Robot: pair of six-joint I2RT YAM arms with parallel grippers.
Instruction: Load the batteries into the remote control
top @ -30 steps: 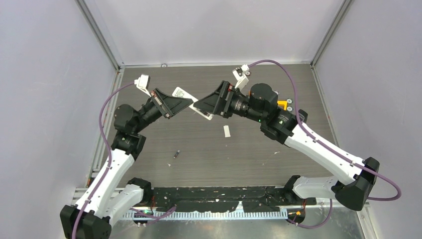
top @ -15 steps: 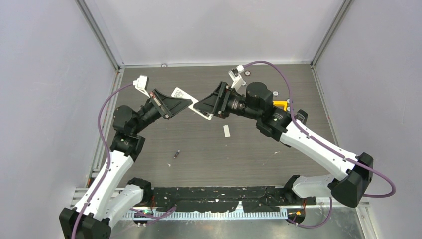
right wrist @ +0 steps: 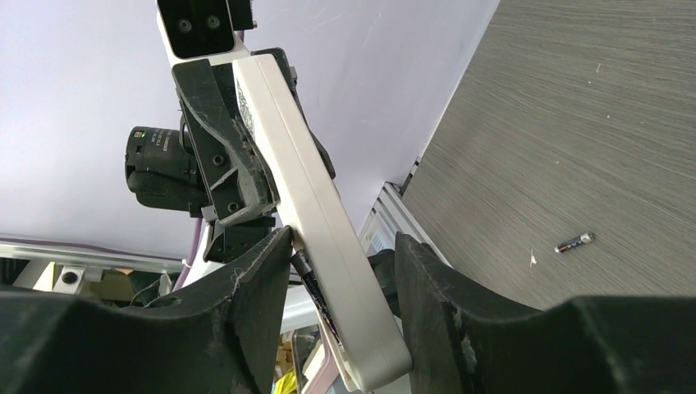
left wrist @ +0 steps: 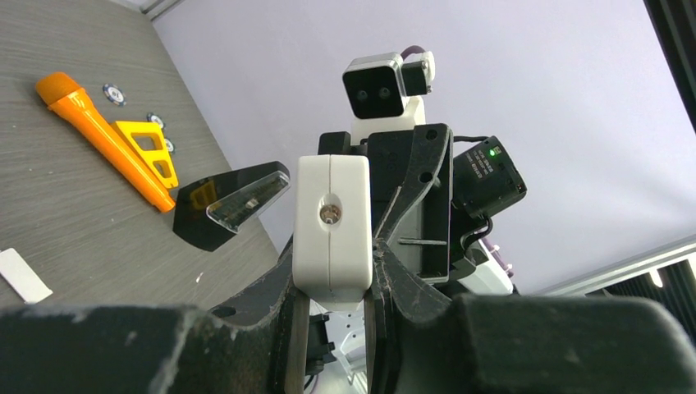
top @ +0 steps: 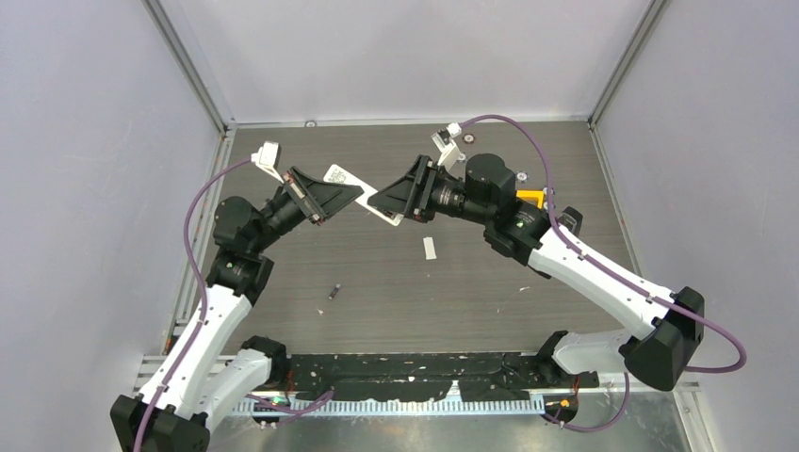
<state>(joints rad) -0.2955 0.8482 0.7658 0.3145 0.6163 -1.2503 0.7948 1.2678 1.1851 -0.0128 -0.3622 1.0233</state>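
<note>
The white remote control [top: 339, 175] hangs in the air over the table's back half, between both arms. My left gripper [top: 353, 191] is shut on one end of it, and in the left wrist view that end [left wrist: 331, 230] sits pinched between the fingers. My right gripper [right wrist: 345, 254] has its jaws part open around the other end [right wrist: 316, 217]. One finger is at the edge where a dark battery [right wrist: 308, 283] lies in the open compartment. The other finger is at the front face. A second battery [top: 334, 291] lies loose on the table [right wrist: 572, 243].
A small white flat piece [top: 430, 248] [left wrist: 23, 275] lies on the table under the right gripper. The orange microphone [left wrist: 98, 135] and small round discs [left wrist: 114, 93] lie at the back right, behind the right arm. Walls enclose three sides.
The right jaws have closed in from wide open to part open around the remote's end. The right arm has shifted slightly left. The left arm has stayed still, gripping the remote.
</note>
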